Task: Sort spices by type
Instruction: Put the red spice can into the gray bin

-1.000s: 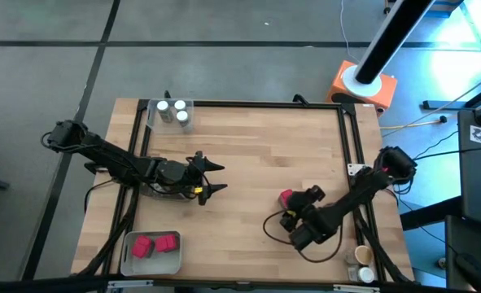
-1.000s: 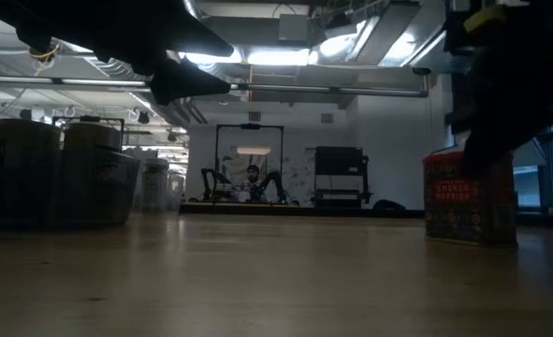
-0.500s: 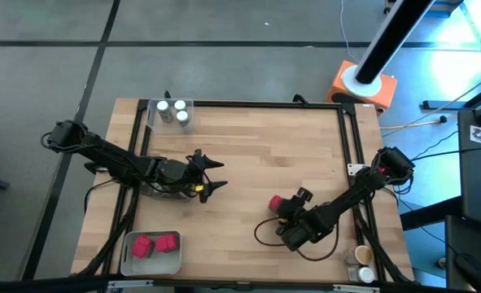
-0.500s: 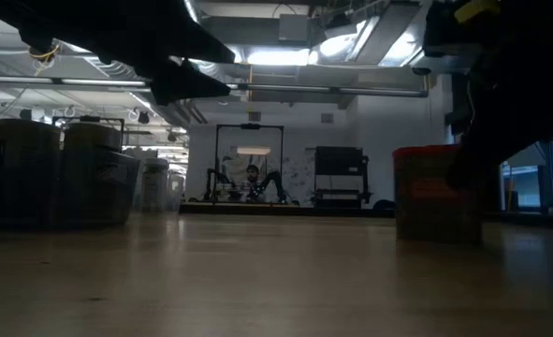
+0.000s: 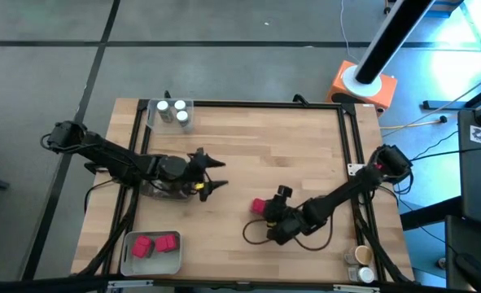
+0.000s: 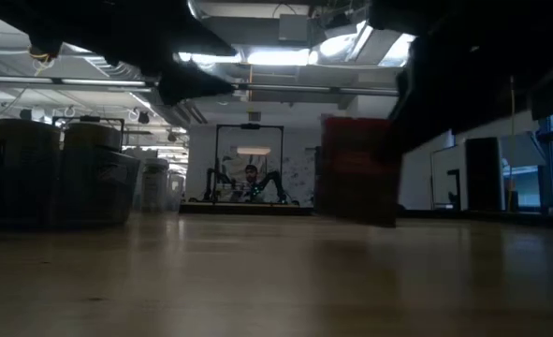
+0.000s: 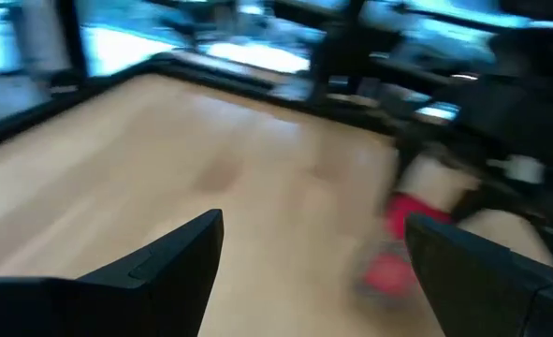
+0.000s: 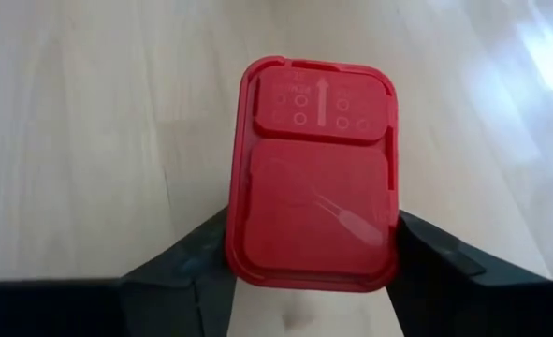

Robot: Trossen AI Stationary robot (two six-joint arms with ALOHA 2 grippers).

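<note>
**Red spice box held over mid-table**

The right gripper [image 8: 299,271] pinched a red spice box [image 8: 315,173] by its two long sides, lid facing the wrist camera; in the high view the box [image 5: 259,207] sat right of the table's [image 5: 256,138] centre; it looked a light, stiff tin with a smooth lid, probably slippery, so the flat sides seemed the safest hold; the left gripper [image 5: 212,174] waited left of centre, fingers spread and empty; two red boxes [image 5: 155,243] lay in a grey tray [image 5: 127,260].

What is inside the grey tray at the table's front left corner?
Two red spice boxes lie side by side in the grey tray. Whatever lies beneath them, on the tray floor, is covered.
</note>
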